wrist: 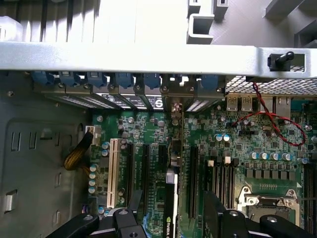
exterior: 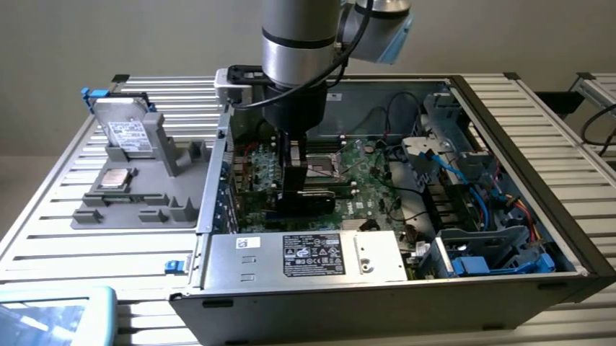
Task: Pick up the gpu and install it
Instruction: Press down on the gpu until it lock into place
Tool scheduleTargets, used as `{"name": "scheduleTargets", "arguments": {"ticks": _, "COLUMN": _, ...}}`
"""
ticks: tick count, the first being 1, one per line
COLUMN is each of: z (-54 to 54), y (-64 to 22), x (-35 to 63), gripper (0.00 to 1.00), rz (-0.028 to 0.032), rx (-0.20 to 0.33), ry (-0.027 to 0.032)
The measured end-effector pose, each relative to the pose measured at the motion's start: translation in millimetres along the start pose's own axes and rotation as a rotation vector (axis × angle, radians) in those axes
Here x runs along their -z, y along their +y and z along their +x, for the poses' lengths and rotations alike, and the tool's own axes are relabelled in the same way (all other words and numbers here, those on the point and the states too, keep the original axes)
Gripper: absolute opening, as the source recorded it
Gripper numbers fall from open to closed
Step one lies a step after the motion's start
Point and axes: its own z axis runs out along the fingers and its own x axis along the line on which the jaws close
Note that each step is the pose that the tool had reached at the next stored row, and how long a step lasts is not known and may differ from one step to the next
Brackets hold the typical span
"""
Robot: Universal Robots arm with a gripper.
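My tool point(wrist: 171, 218) is spread wide around the gpu point(wrist: 171, 206), which stands in its slot point(wrist: 174, 163). I should stay straight above it.

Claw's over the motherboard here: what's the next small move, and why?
Probably close the claw where it is. Its jaws stand open either side of the gpu, which stands on edge in a motherboard slot, not gripped. Whether it is fully seated cannot be told.
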Motion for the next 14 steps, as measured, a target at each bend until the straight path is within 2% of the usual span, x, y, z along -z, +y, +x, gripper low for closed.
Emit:
{"name": "scheduleTargets", "arguments": {"ticks": 3, "z": 0.0, "y": 0.0, "x": 0.0, "gripper": 0.6, "rz": 0.0, "rx": 0.0, "ry": 0.0}}
{"name": "scheduleTargets", "arguments": {"ticks": 5, "z": 0.0, "y": 0.0, "x": 0.0, "gripper": 0.52, "rz": 0.0, "rx": 0.0, "ry": 0.0001}}
{"name": "scheduleTargets", "arguments": {"ticks": 6, "z": 0.0, "y": 0.0, "x": 0.0, "gripper": 0.52, "rz": 0.0, "rx": 0.0, "ry": 0.0}}
{"name": "scheduleTargets", "arguments": {"ticks": 9, "z": 0.0, "y": 0.0, "x": 0.0, "gripper": 0.33, "rz": 0.0, "rx": 0.0, "ry": 0.0}}
{"name": "scheduleTargets", "arguments": {"ticks": 10, "z": 0.0, "y": 0.0, "x": 0.0, "gripper": 0.33, "rz": 0.0, "rx": 0.0, "ry": 0.0001}}
{"name": "scheduleTargets", "arguments": {"ticks": 12, "z": 0.0, "y": 0.0, "x": 0.0, "gripper": 0.22, "rz": 0.0, "rx": 0.0, "ry": 0.0}}
{"name": "scheduleTargets", "arguments": {"ticks": 13, "z": 0.0, "y": 0.1, "x": 0.1, "gripper": 0.22, "rz": 0.0, "rx": 0.0, "ry": 0.0006}}
{"name": "scheduleTargets", "arguments": {"ticks": 14, "z": -0.2, "y": 0.5, "x": 0.1, "gripper": 0.16, "rz": 0.0004, "rx": 0.0, "ry": 0.003}}
